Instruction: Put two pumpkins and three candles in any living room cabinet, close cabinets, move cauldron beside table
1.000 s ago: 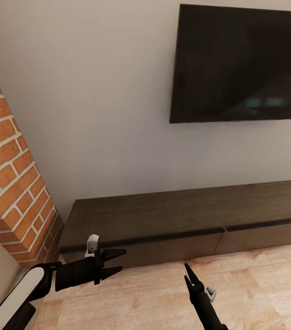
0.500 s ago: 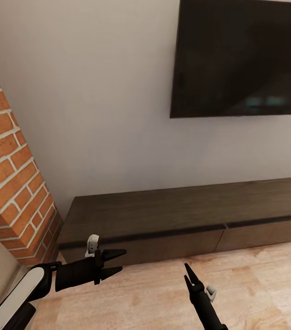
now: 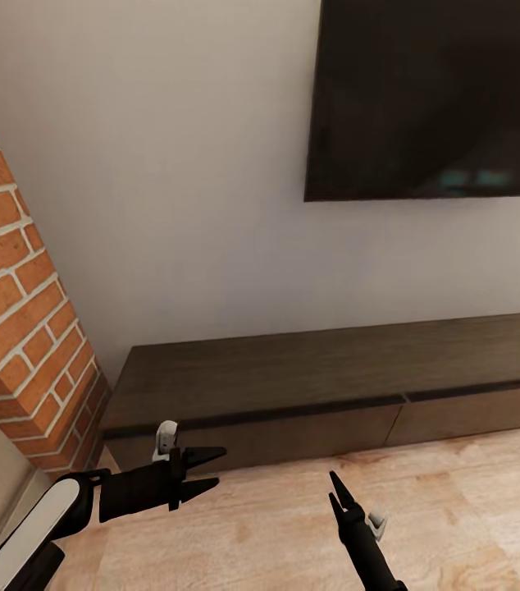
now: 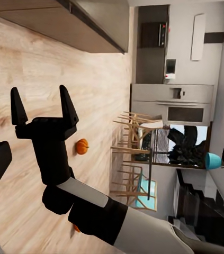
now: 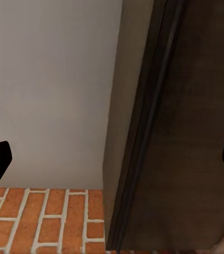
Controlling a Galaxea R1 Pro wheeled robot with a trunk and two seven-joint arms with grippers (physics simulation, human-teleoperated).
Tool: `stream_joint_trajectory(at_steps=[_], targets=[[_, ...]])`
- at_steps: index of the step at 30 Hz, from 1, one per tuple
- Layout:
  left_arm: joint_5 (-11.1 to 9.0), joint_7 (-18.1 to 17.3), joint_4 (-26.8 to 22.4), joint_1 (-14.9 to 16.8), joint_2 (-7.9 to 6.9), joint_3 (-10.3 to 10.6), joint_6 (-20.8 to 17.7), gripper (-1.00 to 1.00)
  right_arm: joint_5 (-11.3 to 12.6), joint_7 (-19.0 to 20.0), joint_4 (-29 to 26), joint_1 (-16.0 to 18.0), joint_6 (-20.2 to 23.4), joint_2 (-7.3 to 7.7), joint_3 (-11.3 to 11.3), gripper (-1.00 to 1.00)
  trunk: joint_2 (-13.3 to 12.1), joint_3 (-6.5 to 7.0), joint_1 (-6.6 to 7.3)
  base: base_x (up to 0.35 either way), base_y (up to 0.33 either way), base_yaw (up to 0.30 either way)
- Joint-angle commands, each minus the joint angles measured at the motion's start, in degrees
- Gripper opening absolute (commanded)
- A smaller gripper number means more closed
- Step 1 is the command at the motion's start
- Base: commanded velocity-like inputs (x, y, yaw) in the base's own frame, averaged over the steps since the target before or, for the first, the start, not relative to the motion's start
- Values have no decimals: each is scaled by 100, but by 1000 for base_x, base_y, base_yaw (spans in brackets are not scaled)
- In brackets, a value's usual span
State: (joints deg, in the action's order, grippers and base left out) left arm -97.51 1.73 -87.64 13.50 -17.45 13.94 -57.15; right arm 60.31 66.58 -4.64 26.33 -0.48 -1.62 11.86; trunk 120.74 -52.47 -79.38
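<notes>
The long low dark-brown wooden cabinet (image 3: 334, 382) sits on the light wood-plank floor (image 3: 293, 525), right against the off-white wall (image 3: 170, 205). Its two drawer fronts that show are flat and shut. A big black flat TV (image 3: 432, 98) hangs on the wall above the cabinet. A red-brick fireplace column (image 3: 14, 312) stands beside the end of the cabinet nearest the robot's left arm.

In the head view, the left gripper (image 3: 207, 469) floats above the floor, just in front of the cabinet near the brick end. Its two black fingers are spread apart, and they hold nothing. The right gripper (image 3: 338, 497) floats above the floor too, in front of the middle of the cabinet. From the head view its fingers look close together. In the left wrist view, the right gripper (image 4: 42, 108) has its two pointed fingers wide apart with nothing between them.

In the left wrist view, a small round orange pumpkin (image 4: 81, 146) lies on the floor, well away from the cabinet. A tiny bit of orange (image 4: 75, 228) peeks out from behind the right arm, but I cannot tell what it is. Far past the pumpkin stand pale wooden chairs (image 4: 135, 153) and grey kitchen units (image 4: 172, 103).

In the right wrist view, the cabinet's dark wood (image 5: 191, 132), the wall (image 5: 53, 90) and the red bricks (image 5: 48, 222) are close up.
</notes>
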Motion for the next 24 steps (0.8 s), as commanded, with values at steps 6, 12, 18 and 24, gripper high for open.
stream_joint_trajectory(at_steps=[6, 12, 18, 24], targets=[[-31, 17, -6, 4, -4, 10, -7, 100, -29, 13, 4, 3, -5, -3, 44, 100, 244, -113, -131, 0, 0, 0], [-31, 19, -6, 4, -4, 6, -7, 100, -28, 13, 7, 3, 0, -1, 44, 100, 485, -221, -263, 0, 0, 0], [-31, 20, -7, 5, -4, 8, -7, 100, -28, 16, 7, 3, 38, -2, 44, 100, 726, -329, -395, 0, 0, 0], [-31, 18, -7, 4, -4, 15, -7, 100, -28, 43, 7, 3, 104, -4, 51, 100, 966, -436, -527, 0, 0, 0]])
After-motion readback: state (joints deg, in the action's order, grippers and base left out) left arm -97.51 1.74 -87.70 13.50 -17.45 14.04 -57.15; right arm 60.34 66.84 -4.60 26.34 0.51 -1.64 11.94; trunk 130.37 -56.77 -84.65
